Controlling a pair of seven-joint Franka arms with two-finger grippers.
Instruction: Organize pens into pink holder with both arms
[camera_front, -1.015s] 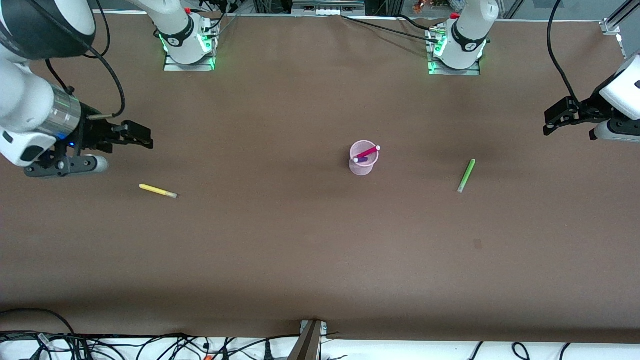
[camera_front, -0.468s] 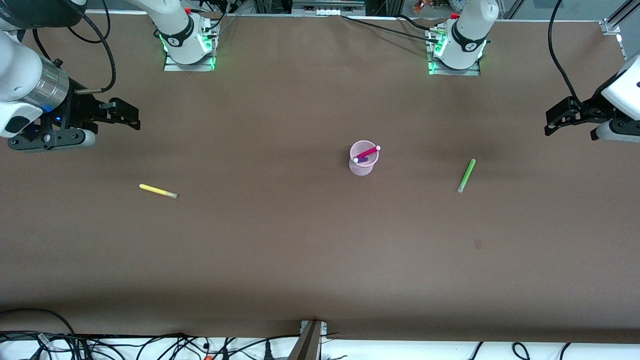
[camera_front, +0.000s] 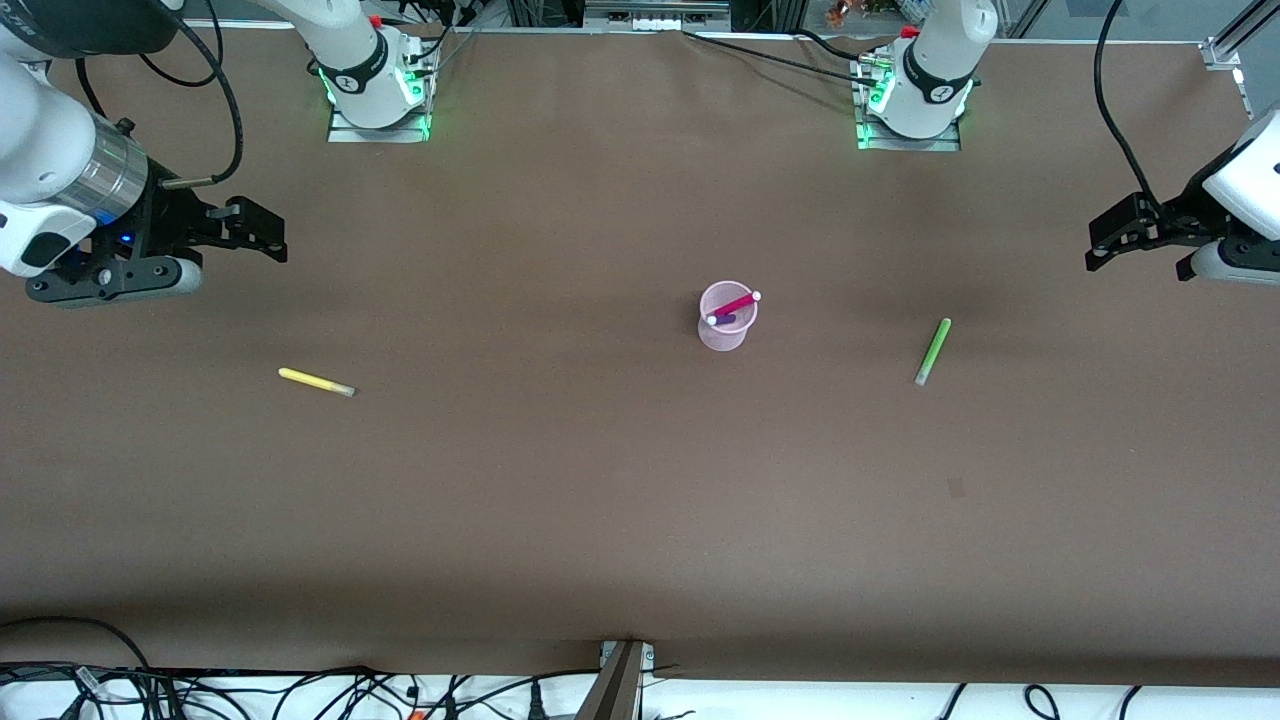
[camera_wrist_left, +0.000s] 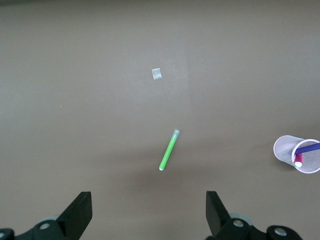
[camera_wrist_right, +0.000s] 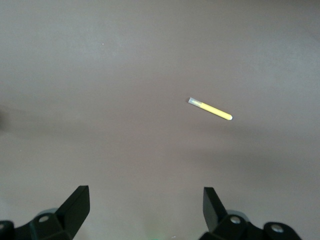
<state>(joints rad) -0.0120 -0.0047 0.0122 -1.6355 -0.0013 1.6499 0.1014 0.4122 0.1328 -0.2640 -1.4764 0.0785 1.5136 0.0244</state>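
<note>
Both tools hang empty with jaws spread wide. The right tool (camera_front: 262, 233) is up over the table (camera_front: 600, 520) at the right arm's end, and its wrist view shows both fingers (camera_wrist_right: 75, 205) well apart with nothing between them. The left tool (camera_front: 1110, 240) is over the left arm's end, its fingers (camera_wrist_left: 80, 210) likewise wide. The yellow pen (camera_front: 316, 382) lies flat on the table below the right tool and nearer the front camera. The green pen (camera_front: 932, 351) lies flat toward the left arm's end, between the left tool and the pink holder (camera_front: 727, 330). The holder stands upright mid-table, with the magenta pen (camera_front: 738, 303) leaning on its rim and the purple pen (camera_front: 724, 320) lower inside. Two in, two out: about half done by my reckoning. Risks, judged from this layout: each loose pen is slim, round and flat on the table, so a descent not squared across the barrel could roll it out from between the fingers, or pinch one end and let it swing. The holder looks light and unanchored; a pen dropped in at an angle, or a finger brushing the rim or the leaning magenta pen, could tip it and spill both. If both arms come to the holder together, they could collide over it.
</note>
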